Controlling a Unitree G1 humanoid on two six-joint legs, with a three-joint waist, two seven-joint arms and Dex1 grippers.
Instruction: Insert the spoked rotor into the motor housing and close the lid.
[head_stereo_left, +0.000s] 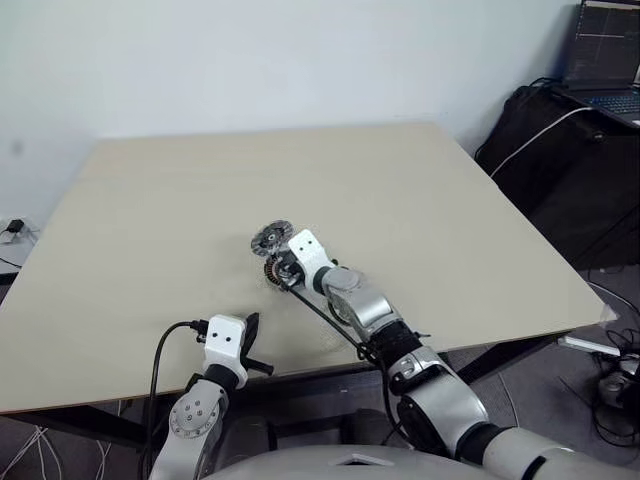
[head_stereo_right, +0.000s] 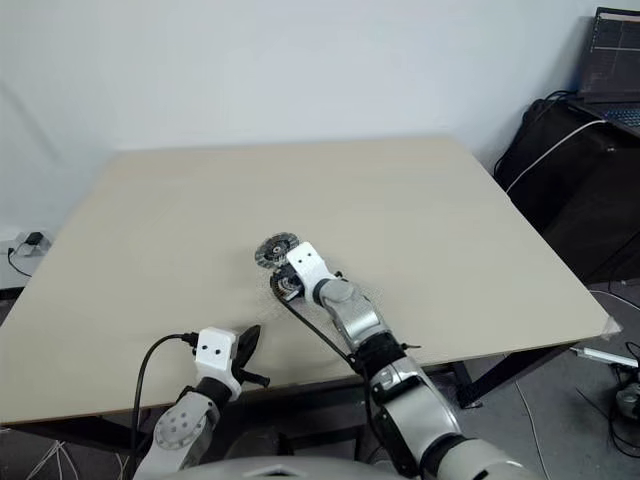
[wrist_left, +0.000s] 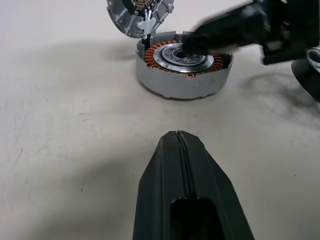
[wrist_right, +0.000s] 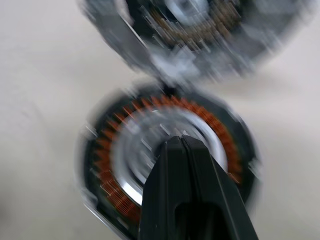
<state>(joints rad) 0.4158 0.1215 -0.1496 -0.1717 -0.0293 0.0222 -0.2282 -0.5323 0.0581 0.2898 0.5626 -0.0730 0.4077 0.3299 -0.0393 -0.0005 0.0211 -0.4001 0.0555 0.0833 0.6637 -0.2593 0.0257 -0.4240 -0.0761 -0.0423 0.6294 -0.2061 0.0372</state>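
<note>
Now my right fingers (wrist_right: 181, 142), clenched together and empty, hang over the motor housing (wrist_left: 182, 70) centre. Its lid (wrist_left: 140, 17) stands open behind it. My left fingers (wrist_left: 178, 137), also clenched, hover near the housing above the counter (head_stereo_left: 450, 220).

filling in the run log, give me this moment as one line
right gripper: shut, tips over motor housing centre | lid: open, tilted up | left gripper: shut, idle, short of housing | table

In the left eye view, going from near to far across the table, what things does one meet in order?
Left gripper at the near edge of the table → motor housing, with the right gripper at it → open lid.
</note>
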